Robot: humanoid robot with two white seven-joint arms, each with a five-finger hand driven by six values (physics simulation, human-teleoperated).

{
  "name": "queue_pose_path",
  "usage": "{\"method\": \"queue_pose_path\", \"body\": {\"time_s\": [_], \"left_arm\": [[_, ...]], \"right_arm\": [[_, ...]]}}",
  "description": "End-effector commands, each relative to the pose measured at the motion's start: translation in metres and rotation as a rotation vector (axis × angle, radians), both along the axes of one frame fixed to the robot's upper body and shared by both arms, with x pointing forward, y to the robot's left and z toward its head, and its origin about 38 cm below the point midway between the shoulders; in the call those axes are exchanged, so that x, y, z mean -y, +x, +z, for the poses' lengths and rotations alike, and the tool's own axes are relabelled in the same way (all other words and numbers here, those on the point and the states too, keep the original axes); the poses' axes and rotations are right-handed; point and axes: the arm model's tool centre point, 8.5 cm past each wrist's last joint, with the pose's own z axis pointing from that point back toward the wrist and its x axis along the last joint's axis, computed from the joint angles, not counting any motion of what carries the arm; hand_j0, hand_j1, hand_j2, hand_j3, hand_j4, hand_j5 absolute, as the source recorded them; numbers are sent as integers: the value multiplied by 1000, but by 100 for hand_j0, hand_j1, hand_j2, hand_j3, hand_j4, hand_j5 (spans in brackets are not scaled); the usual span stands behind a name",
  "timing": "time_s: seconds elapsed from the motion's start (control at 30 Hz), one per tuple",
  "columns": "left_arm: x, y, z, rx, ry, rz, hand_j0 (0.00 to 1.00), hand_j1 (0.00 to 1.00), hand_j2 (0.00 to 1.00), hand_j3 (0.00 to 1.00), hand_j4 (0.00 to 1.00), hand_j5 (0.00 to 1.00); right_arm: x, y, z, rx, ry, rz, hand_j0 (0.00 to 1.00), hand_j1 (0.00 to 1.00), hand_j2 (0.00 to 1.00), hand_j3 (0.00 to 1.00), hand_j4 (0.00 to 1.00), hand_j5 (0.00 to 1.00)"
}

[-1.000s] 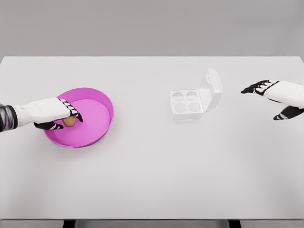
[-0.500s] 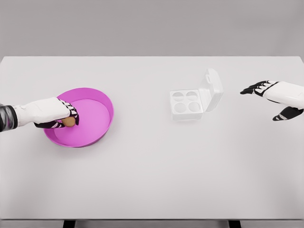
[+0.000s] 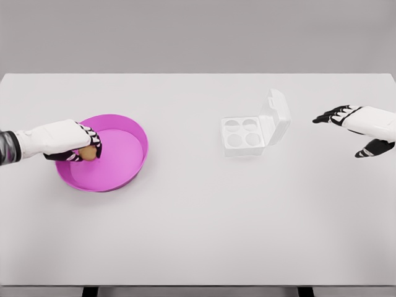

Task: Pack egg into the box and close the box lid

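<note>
Egg gripped in dish; box open and waiting

We find the left hand (image 3: 73, 148) curled round the egg (image 3: 87, 153), pinching it over the left part of the pink dish (image 3: 127, 164). We judge the grip set for a lift over the dish rim. The box (image 3: 242, 136) stands well apart to the right, its four cups bare and its lid (image 3: 276, 116) tilted up on the far side, so entry from the left looks unobstructed. The right hand (image 3: 354, 127) hovers beyond the lid, fingers spread, holding nothing. The worktop (image 3: 198, 216) between dish and box gives open room for the carry.
</note>
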Motion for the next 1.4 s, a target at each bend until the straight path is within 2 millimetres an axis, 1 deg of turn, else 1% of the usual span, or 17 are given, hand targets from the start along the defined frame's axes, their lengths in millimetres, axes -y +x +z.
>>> {"method": "queue_pose_path", "body": {"time_s": [0.0,0.13,0.37,0.53,0.6,0.67,0.77,0.8,0.87,0.9,0.97,1.0,1.1,1.17,1.23,1.3,1.37], "left_arm": [[1,0,3,7,-9,-2,43,43,43,43,43,43],[8,4,14,35,-20,-18,41,41,41,41,41,41],[20,10,21,59,-47,-33,41,41,41,41,41,41],[34,13,27,84,-75,-59,41,41,41,41,41,41],[37,15,30,92,-80,-64,41,41,41,41,41,41],[44,17,32,101,-97,-73,40,40,40,40,40,40],[45,17,32,101,-99,-74,39,39,39,39,39,39],[50,18,31,102,-110,-80,39,39,39,39,39,39],[52,18,31,102,-114,-82,39,39,39,39,39,39],[56,19,30,102,-127,-87,38,38,38,38,38,38],[60,19,32,108,-135,-93,34,34,34,34,34,34],[64,19,32,109,-146,-99,34,34,34,34,34,34],[67,19,33,111,-151,-103,34,34,34,34,34,34],[74,20,32,112,-171,-112,34,34,34,34,34,34],[76,20,34,117,-174,-116,34,34,34,34,34,34],[86,22,35,123,-197,-129,34,34,34,34,34,34],[88,22,34,122,-203,-131,33,33,33,33,33,33]], "right_arm": [[1,0,1,-1,2,-5,100,100,100,100,100,100],[1,0,1,-1,2,-5,100,100,100,100,100,100],[2,0,2,0,-1,-5,100,100,100,100,100,100],[3,0,2,1,-2,-7,100,100,100,100,100,100],[3,0,2,1,-2,-7,100,100,100,100,100,100],[3,0,2,1,-2,-7,100,100,100,100,100,100],[4,0,2,1,-3,-8,100,100,100,100,100,100],[4,0,2,1,-3,-8,100,100,100,100,100,100],[4,0,2,1,-3,-8,100,100,100,100,100,100],[4,0,2,1,-3,-8,100,100,100,100,100,100],[4,0,2,1,-3,-8,100,100,100,100,100,100],[4,-1,3,1,-4,-8,100,100,100,100,100,100],[4,-1,3,1,-4,-8,100,100,100,100,100,100],[5,0,3,1,-4,-11,100,100,100,100,100,100],[5,0,3,0,-4,-12,100,100,100,100,100,100],[5,0,3,0,-4,-12,100,100,100,100,100,100],[5,0,3,1,-4,-11,100,100,100,100,100,100]]}}
